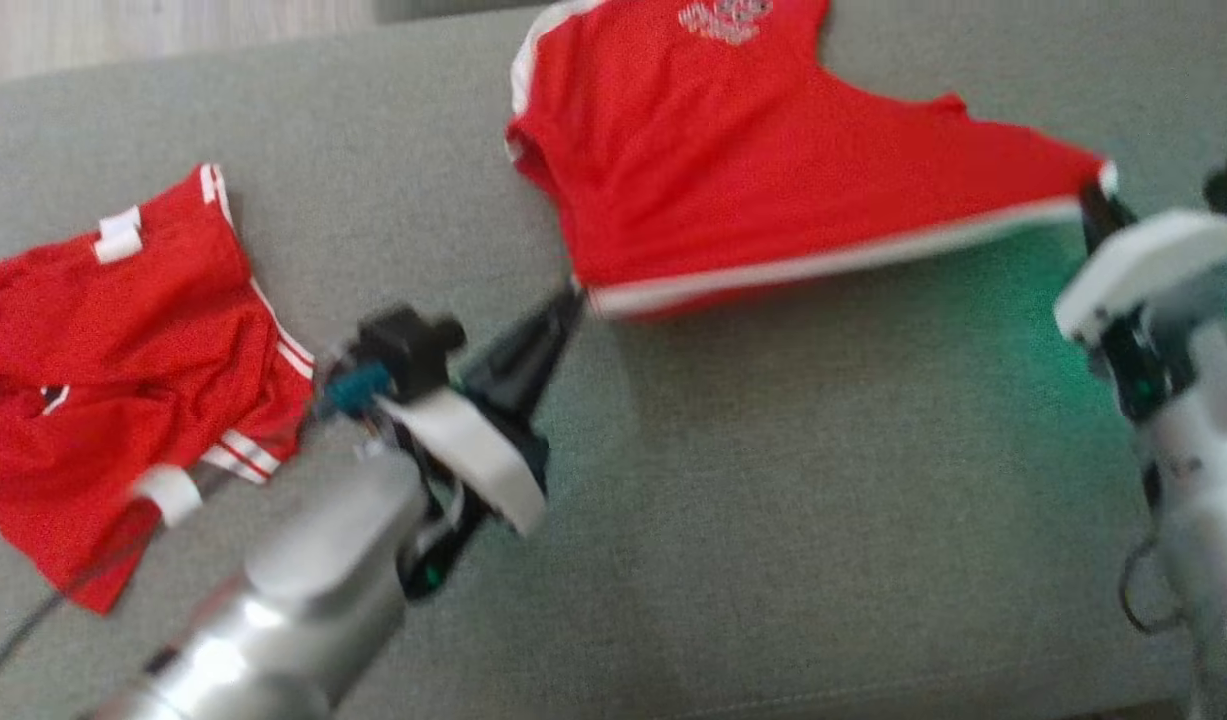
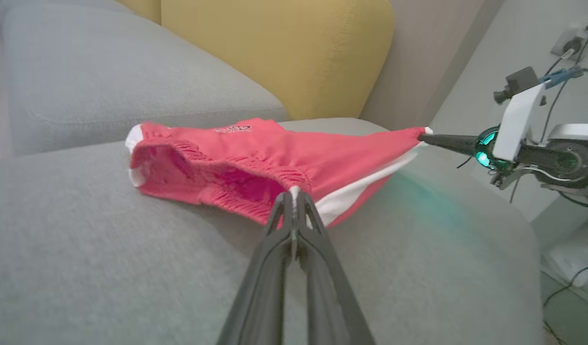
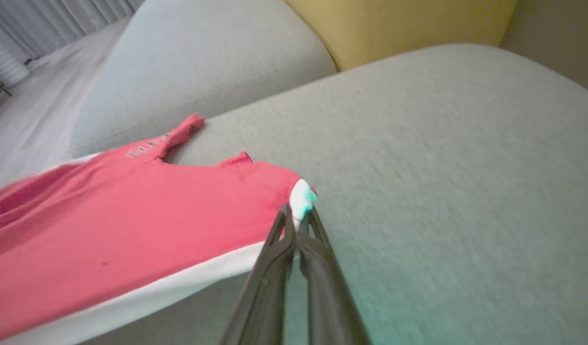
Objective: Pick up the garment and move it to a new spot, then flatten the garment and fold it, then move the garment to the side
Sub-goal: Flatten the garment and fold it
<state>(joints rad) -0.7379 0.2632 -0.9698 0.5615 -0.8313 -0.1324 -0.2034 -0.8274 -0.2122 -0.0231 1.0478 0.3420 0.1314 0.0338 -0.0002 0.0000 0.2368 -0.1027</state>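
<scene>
From my head, my left arm angles up from the lower left, left gripper [image 1: 573, 297] clenched on the near corner of the red shorts [image 1: 733, 170]. My right gripper [image 1: 1098, 205] pinches their white-trimmed far corner. They are stretched between the two over the grey sofa cushion [image 1: 773, 520], well apart from a second red garment [image 1: 123, 370]. Along my left wrist, my fingers grip the ribbed edge. Along my right wrist, they clamp a white tip.
</scene>
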